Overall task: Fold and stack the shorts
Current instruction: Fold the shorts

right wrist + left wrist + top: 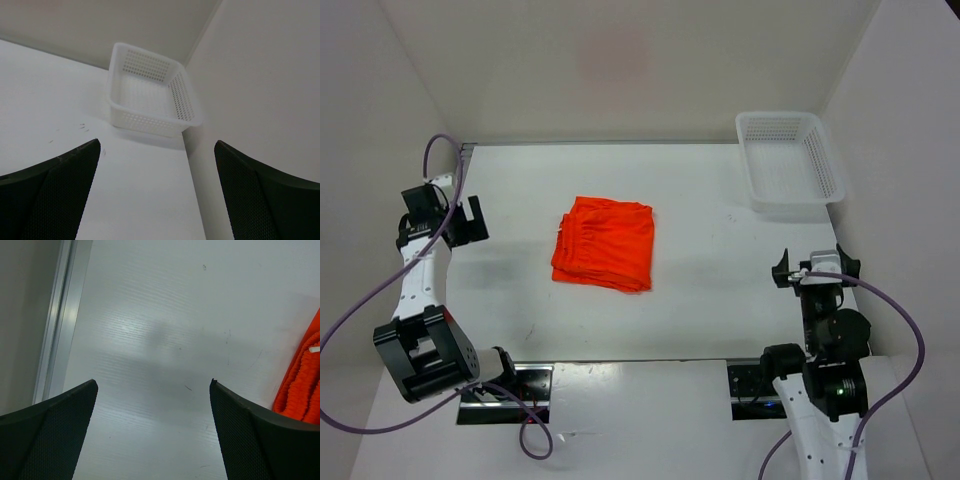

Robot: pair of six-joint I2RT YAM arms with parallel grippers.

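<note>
Left gripper (468,218): your jaws stand apart with nothing between them. It hangs over bare table at the left side, and its wrist view (152,385) shows only the orange edge at the far right of the frame.

Right gripper (812,263): the jaws are also spread and hold nothing. It sits at the near right and looks (157,145) toward the far right corner.

Shorts (605,243): they lie as a compact orange bundle near the middle of the table (700,190), a little left of centre and well apart from both grippers. To my eye the fold looks finished.

Waistband (300,380): the gathered edge faces your left gripper, and a bit of white drawstring cord (314,348) shows on it.

Risk, pinch: if you grab only the top layer, the bundle will probably peel open as you lift.

Risk, cord: a finger hooked under the cord could drag the whole fold out of shape.

Risk, slide: the table looks smooth, so a sideways push may skid the cloth instead of getting a finger under it.

Basket (825,165): the white perforated basket (150,120) in the far right corner holds nothing that I can see. Whether it is the stacking spot is a guess. A one-sided carry that far risks the loose half sagging open.
</note>
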